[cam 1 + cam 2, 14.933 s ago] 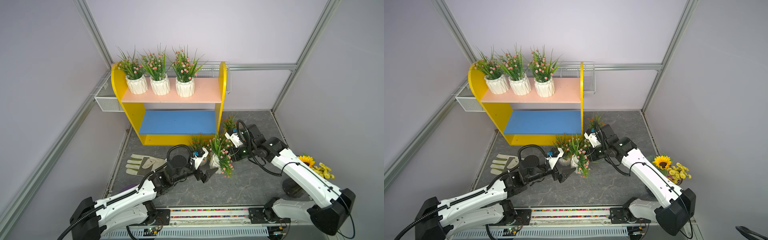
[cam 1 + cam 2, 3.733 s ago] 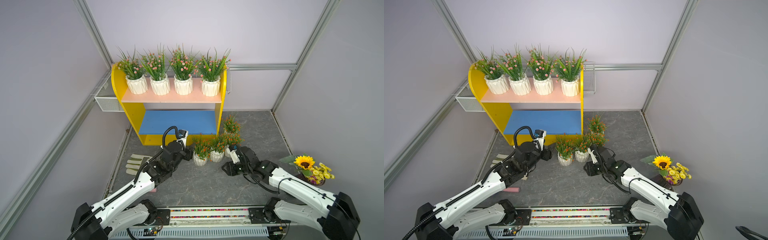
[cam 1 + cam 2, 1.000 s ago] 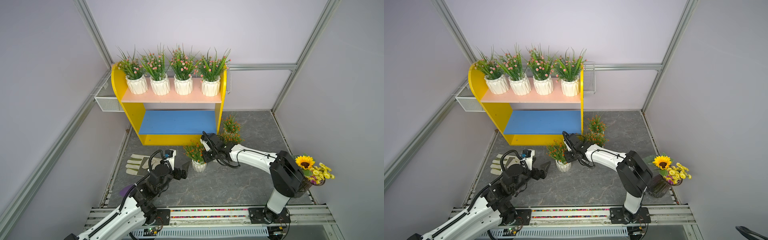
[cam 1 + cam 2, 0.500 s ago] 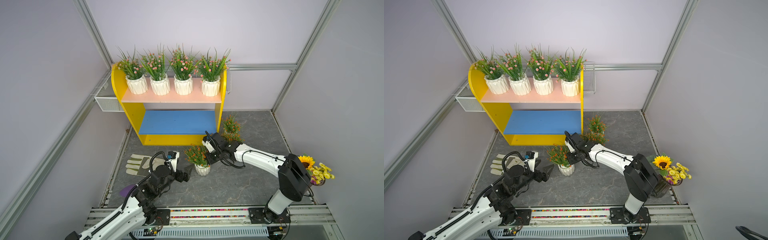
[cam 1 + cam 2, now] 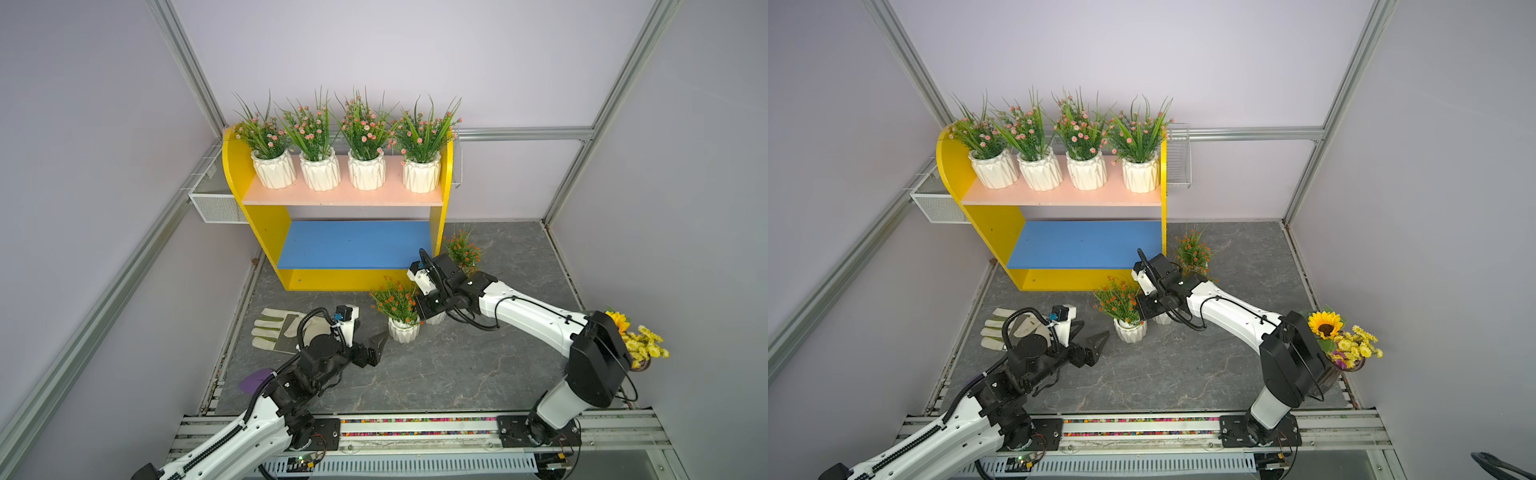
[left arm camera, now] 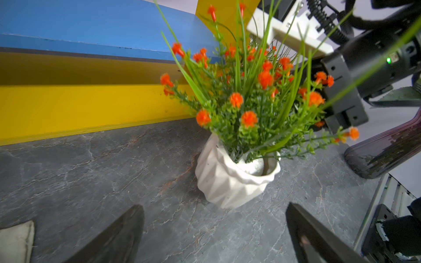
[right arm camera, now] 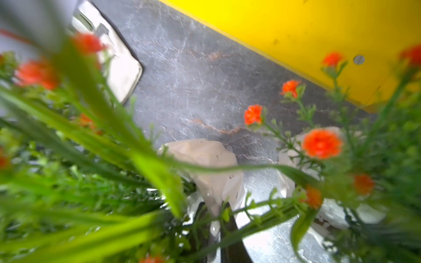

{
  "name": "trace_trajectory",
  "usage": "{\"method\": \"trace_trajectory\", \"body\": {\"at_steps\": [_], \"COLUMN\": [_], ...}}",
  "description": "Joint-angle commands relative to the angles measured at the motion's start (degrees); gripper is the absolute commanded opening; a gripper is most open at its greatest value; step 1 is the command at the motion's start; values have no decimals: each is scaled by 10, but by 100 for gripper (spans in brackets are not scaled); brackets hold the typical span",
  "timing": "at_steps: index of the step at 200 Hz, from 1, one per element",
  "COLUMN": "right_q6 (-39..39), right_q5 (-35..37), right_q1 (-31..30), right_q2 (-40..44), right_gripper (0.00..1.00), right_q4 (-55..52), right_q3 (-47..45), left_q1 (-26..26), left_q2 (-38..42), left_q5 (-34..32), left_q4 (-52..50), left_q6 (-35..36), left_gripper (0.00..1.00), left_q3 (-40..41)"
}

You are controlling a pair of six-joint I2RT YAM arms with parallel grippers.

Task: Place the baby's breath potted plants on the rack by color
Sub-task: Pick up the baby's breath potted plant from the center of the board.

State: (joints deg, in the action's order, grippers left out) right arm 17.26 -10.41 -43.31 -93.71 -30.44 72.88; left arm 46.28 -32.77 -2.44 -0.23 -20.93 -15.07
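The rack (image 5: 266, 224) holds several pink baby's breath potted plants (image 5: 365, 145) in a row on its pink upper board; its blue lower board (image 5: 353, 245) is bare. An orange-blossomed plant (image 5: 399, 303) in a white pot (image 6: 227, 180) is held tilted just above the floor in front of the rack. My right gripper (image 7: 224, 218) is shut on that pot's rim. My left gripper (image 6: 214, 218) is open, just short of the pot. A second white pot (image 5: 437, 319) peeks out under the right gripper. Another orange plant (image 5: 461, 249) stands by the rack's right panel.
A work glove (image 5: 278, 328) lies on the floor left of my left arm, with a purple object (image 5: 253, 380) nearer the front. A sunflower bouquet (image 5: 636, 340) in a dark vase stands at the right wall. Wire mesh baskets (image 5: 216, 203) hang behind the rack.
My right gripper has drawn the orange plant a little away from the rack and to the right. My left gripper has edged closer to the pot, still open.
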Motion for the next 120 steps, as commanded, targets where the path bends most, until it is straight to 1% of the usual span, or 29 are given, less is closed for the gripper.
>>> {"method": "trace_trajectory", "body": {"at_steps": [1, 58, 71, 81, 102, 120], "right_q6": [-10, -11, -12, -12, -11, -9], "right_q5": [-35, -55, -58, -60, -66, -71], "right_q1": [5, 4, 3, 2, -2, -5], "right_q2": [26, 21, 21, 22, 23, 23], "right_gripper": [10, 10, 10, 10, 10, 10], "right_q4": [17, 11, 11, 10, 10, 13], "right_q3": [30, 39, 38, 38, 33, 29], "left_q1": [11, 35, 43, 52, 75, 79], "left_q2": [-13, -88, -101, -129, -155, -173], "left_q5": [8, -2, -10, -18, -49, -60], "left_q4": [33, 96, 117, 135, 164, 189], "left_q6": [6, 51, 61, 71, 93, 102], "left_gripper": [100, 99, 99, 99, 100, 99], "left_q3": [-1, -20, -25, -27, -34, -36]}}
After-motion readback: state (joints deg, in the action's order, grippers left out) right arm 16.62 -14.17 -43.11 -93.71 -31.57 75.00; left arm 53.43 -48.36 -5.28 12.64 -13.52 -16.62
